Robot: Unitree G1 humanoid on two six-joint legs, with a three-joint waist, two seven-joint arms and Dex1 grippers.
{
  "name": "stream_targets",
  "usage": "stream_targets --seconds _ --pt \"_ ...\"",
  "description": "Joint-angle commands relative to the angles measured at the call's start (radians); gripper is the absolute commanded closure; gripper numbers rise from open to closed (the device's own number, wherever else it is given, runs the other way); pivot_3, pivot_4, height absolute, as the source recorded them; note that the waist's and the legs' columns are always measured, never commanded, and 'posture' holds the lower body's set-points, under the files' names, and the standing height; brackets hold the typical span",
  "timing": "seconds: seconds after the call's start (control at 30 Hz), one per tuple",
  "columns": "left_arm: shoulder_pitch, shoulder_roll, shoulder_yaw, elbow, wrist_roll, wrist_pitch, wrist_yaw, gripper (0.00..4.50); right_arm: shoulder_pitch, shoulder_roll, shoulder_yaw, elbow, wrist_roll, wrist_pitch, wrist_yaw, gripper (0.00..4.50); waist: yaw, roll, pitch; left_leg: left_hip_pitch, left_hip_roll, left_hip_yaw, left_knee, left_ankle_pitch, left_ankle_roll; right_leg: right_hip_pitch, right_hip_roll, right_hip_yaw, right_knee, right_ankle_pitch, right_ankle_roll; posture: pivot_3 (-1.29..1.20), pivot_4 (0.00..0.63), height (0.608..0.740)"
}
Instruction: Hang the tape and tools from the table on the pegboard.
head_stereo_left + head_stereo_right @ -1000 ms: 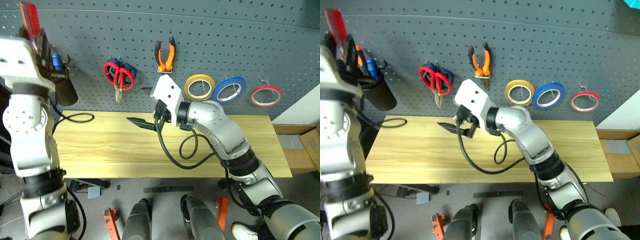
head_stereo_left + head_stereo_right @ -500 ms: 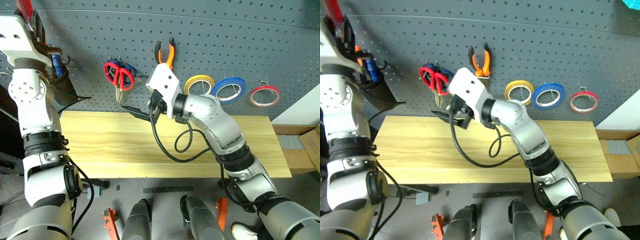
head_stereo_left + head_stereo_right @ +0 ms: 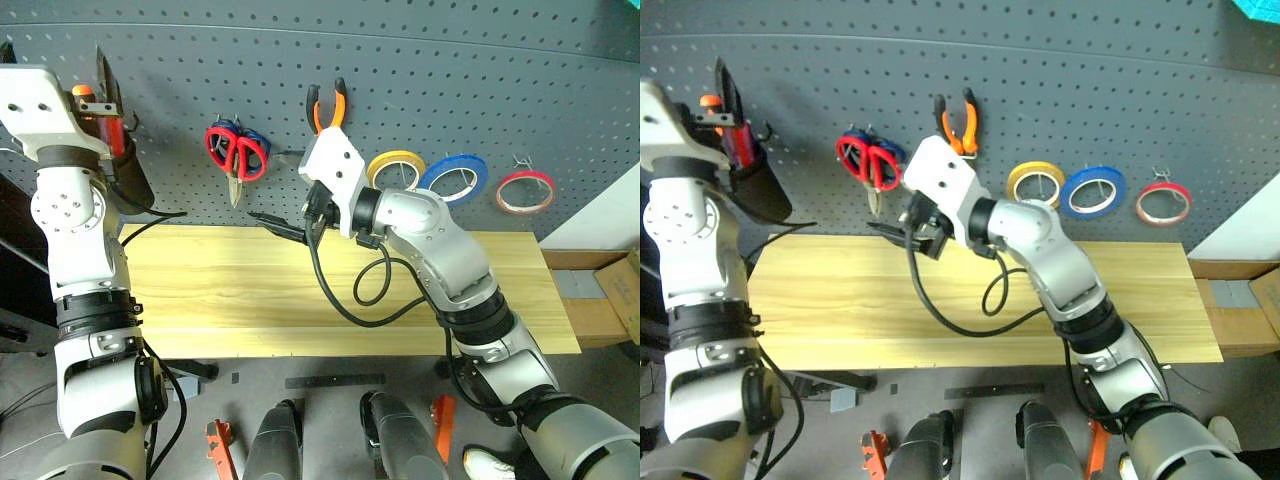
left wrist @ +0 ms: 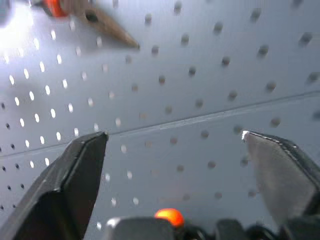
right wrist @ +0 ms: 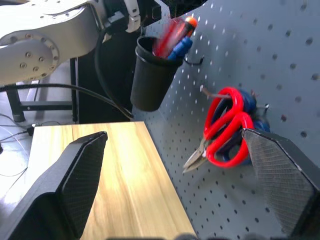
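While the pegboard point(image 3: 450, 80) already carries the red-handled scissors point(image 3: 236, 152), the orange-and-black pliers point(image 3: 327, 105) and the blue tape point(image 3: 455, 178) — hung between a yellow roll point(image 3: 396, 170) and a red-pink roll point(image 3: 524, 189) — the wooden table point(image 3: 220, 300) below lies bare. At the board's left edge hangs a black cup point(image 5: 150, 75) holding the red-handled tool point(image 5: 171, 36). Just above that cup the left gripper point(image 4: 172, 155) has its jaws spread wide, facing the board with nothing between them. Raised over the table beside the scissors, the right gripper point(image 5: 175, 165) has jaws wide and empty too.
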Motion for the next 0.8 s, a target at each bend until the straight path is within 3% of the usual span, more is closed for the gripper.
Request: stream_targets --seconds 0.03,0.17,0.3,0.43,0.67,0.8 --pt "-0.001 -0.009 -0.087 -0.219 -0.04 0.052 -0.104 0.02 0.024 -0.025 -0.099 -0.106 0.076 0.065 -0.002 0.0 0.005 -0.001 -0.002 0.0 0.0 0.0 0.0 0.0 0.0 0.001 0.0 0.0 0.0 0.0 0.0 -0.09 0.169 0.74" --pt "0.057 -0.036 -0.169 -0.396 -0.126 0.163 -0.229 0.02 0.076 -0.067 -0.156 -0.208 0.155 0.149 0.006 0.0 0.008 0.002 -0.01 0.0 -0.001 0.0 0.0 0.0 0.0 0.001 0.0 0.001 0.0 0.0 0.0 -0.09 0.17 0.74" --pt "0.196 -0.059 -0.255 -0.565 -0.23 0.387 -0.316 0.02 0.2 -0.122 -0.196 -0.32 0.215 0.219 -0.006 0.0 -0.004 0.01 -0.021 0.001 0.0 0.001 0.0 -0.001 0.002 0.001 0.001 0.001 0.0 0.0 0.0 -0.09 0.17 0.74" --pt "0.336 -0.108 -0.253 -0.629 -0.253 0.607 -0.234 0.02 0.358 -0.19 -0.18 -0.396 0.214 0.214 -0.008 0.0 -0.015 0.015 -0.028 0.003 0.0 0.002 0.001 -0.001 0.003 0.003 0.002 0.003 0.002 0.0 0.0 -0.1 0.161 0.74" --pt "0.506 -0.204 -0.238 -0.621 -0.207 0.673 -0.138 0.02 0.652 -0.217 -0.153 -0.288 0.077 -0.048 -0.07 0.0 -0.014 0.017 -0.046 0.006 -0.002 0.001 0.011 -0.001 0.003 0.006 0.004 0.004 0.013 -0.001 -0.001 -0.1 0.136 0.74" --pt "0.607 -0.214 -0.231 -0.522 -0.157 0.594 -0.15 0.02 0.732 -0.159 -0.207 -0.101 0.003 -0.218 -0.188 0.0 -0.015 0.017 -0.06 0.023 -0.002 0.003 0.013 -0.001 0.003 0.024 0.007 0.004 0.008 -0.004 0.003 -0.1 0.11 0.74"
